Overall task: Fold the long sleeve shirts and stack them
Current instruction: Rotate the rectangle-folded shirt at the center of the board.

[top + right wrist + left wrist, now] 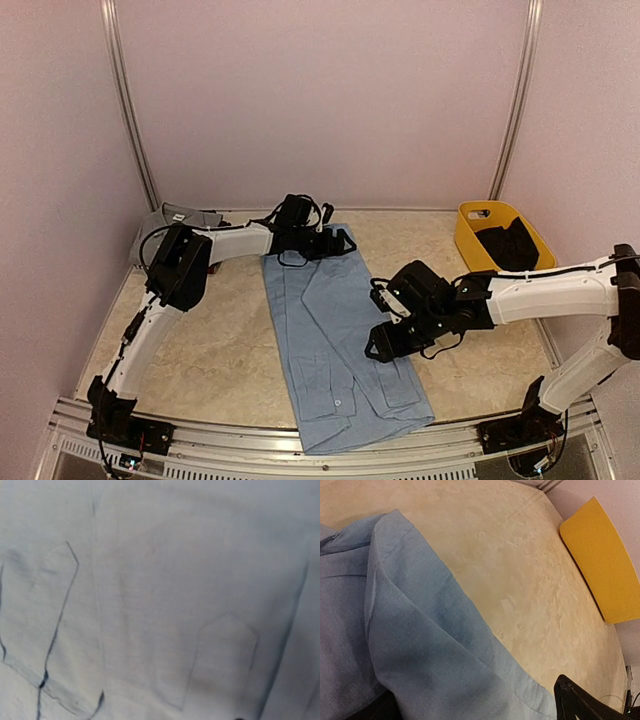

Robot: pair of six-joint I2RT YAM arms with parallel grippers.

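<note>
Could pinch only the top layer of the light blue shirt (330,340), laid lengthwise on the counter (220,330), with left fingers (575,702) spread astride its far edge and right fingers (383,345), open but width of gap impossible to tell, over its middle, pulling the folds apart.

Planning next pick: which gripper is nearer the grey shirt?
Left. Left gripper at far end of blue shirt, right of the grey shirt; right gripper over the blue shirt's near half.

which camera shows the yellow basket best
Top external: the whole yellow basket shows, with dark cloth inside. Left wrist catches only one yellow wall of it at the frame's edge. Right wrist shows none of it, only the light blue shirt.
</note>
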